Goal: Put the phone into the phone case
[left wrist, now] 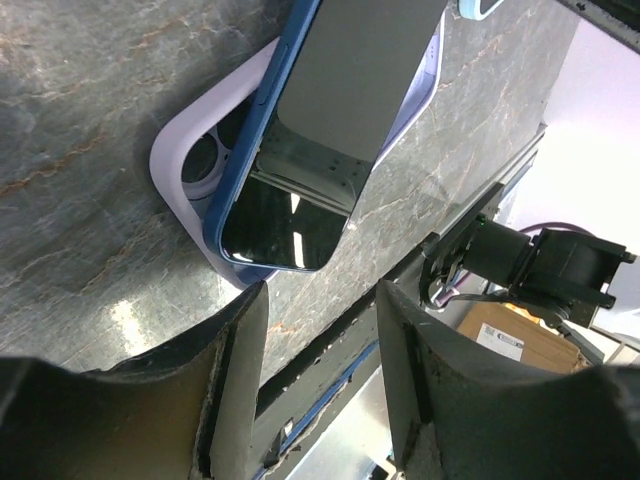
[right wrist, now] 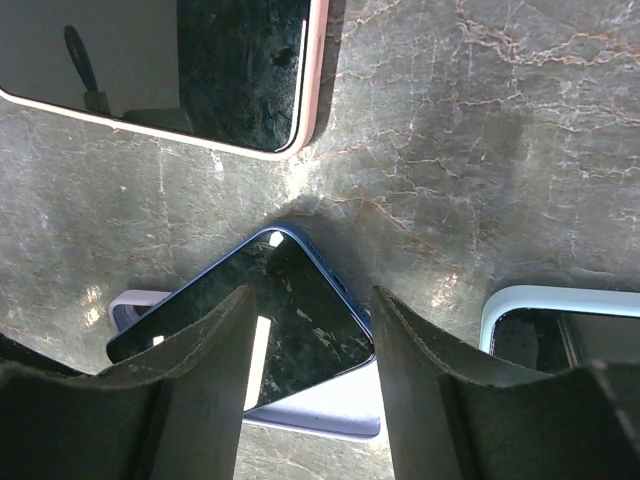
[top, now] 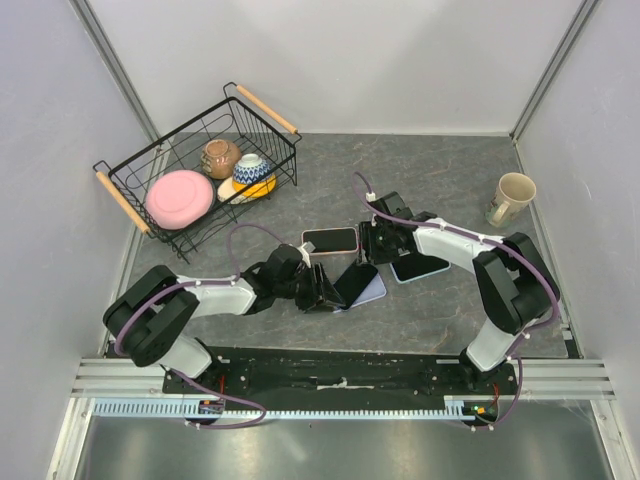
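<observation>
Glossy glass phone (left wrist: 320,130) with smooth blue edge; matt lavender plastic case (left wrist: 175,160); grey marbled tabletop (left wrist: 80,120), faintly sheened; black wire basket (top: 175,240), bare wooden handles (top: 266,108)

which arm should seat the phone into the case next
Probably left. The left end effector, open, faces the phone lengthwise, right by the end lying askew over the case, so it could nudge it square. The right end effector only covers one corner.
</observation>
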You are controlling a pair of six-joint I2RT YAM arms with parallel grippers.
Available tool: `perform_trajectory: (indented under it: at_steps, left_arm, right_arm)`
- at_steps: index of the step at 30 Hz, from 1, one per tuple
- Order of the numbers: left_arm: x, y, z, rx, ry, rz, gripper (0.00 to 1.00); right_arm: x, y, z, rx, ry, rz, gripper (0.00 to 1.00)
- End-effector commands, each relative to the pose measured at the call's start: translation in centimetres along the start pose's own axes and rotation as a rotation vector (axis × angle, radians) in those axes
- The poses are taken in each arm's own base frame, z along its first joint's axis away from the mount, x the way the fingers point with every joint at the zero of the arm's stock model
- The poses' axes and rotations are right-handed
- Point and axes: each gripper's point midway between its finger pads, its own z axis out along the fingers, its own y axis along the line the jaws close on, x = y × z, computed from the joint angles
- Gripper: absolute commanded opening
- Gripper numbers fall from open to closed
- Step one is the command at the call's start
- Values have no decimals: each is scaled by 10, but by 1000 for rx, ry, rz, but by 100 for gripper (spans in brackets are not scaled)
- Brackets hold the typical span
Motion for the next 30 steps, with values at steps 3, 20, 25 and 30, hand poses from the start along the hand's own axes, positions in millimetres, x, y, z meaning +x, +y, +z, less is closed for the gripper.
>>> perform_trajectory:
  at_steps: [3,20,25,30]
  left_arm:
    - [-15,-8,7,8,-70,-16,54]
    - [-30,5,11,16,-191,-58,45]
    - [-41,-14,13,100,-227,-62,44]
    - [-51,-33,16,192,-254,-66,41]
  right_arm:
    - [5,-2,9,-24,11,-5,53]
    - [38,-2,-2,-74,70,22,27]
    - [38,4,-10,-102,57,24,25]
    - [41,9,-15,-133,65,29,22]
